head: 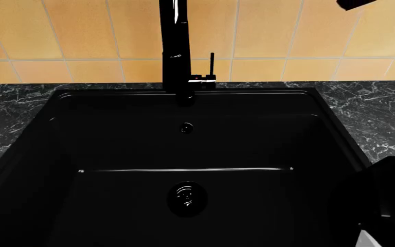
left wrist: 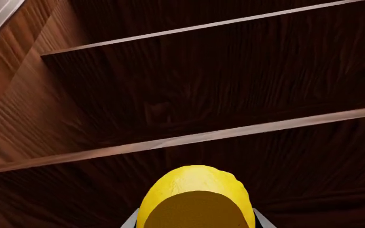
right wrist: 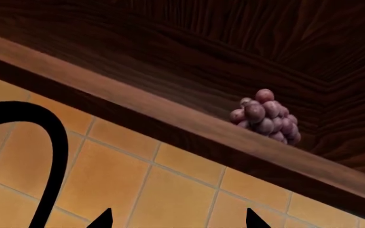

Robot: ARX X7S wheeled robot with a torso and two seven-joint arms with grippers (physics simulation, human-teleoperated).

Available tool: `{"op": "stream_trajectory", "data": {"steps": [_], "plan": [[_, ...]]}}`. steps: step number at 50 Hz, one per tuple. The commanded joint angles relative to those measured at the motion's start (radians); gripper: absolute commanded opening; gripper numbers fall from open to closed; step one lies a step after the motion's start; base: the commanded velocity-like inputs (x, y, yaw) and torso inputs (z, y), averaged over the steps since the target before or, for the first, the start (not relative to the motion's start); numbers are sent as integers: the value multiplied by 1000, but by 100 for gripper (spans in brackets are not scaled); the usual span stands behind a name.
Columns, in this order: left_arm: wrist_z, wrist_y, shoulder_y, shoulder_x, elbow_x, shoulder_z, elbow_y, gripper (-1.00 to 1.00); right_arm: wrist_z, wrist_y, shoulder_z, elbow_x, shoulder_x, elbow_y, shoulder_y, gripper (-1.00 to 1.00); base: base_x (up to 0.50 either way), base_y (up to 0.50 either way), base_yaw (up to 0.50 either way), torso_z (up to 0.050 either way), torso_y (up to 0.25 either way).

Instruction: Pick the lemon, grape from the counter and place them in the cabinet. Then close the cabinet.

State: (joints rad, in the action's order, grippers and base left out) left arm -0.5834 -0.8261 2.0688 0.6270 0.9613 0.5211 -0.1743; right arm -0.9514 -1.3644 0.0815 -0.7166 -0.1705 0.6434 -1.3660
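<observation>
Gripping the lemon [left wrist: 195, 199], the left tool [left wrist: 195, 223] faces cabinet shelves [left wrist: 189, 138].

I see the lemon [left wrist: 195, 194] as bright yellow, its near face shaded to a dull ochre-brown. Behind it, the cabinet [left wrist: 189, 85] is dark reddish-brown wood with fine streaked grain, its shelf edges [left wrist: 189, 139] paler tan. The grape [right wrist: 266, 117] is dusky purple-pink. In my head view, the sink [head: 183, 154] is glossy black with thin white glints, as is the faucet [head: 175, 46]. The counter [head: 376, 113] is dark grey-black marble veined with white. The wall tiles [head: 88, 31] are warm orange-yellow with pale grout lines
</observation>
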Motion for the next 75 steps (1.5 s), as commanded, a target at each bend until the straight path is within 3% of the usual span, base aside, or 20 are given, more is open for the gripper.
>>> {"op": "stream_trajectory", "data": {"steps": [1,7,13,36,44,61,62,75], "plan": [[52,41,33,-28,-74,44,77,-100,7,-6,12,-2,1,-3,3,100,0,0,0,0,0],[57,45,34,-31,-79,46,84,-100,7,-8,13,-1,1,-2,2,100,0,0,0,0,0],[160,119,70,-79,-174,109,259,-100,15,2,-4,7,10,4,20,100,0,0,0,0,0],[384,253,189,-251,-289,175,842,-100,34,13,-3,21,26,-20,11,100,0,0,0,0,0],[425,197,247,-310,-298,179,1056,-100,37,12,-5,24,26,-19,12,100,0,0,0,0,1],[452,126,279,-346,-327,143,1161,-100,44,8,-10,27,23,-17,15,100,0,0,0,0,0],[452,123,279,-346,-330,139,1160,100,44,7,-10,27,23,-17,15,100,0,0,0,0,0],[455,106,270,-344,-352,102,1127,100,47,4,-12,31,22,-15,14,100,0,0,0,0,0]]}}
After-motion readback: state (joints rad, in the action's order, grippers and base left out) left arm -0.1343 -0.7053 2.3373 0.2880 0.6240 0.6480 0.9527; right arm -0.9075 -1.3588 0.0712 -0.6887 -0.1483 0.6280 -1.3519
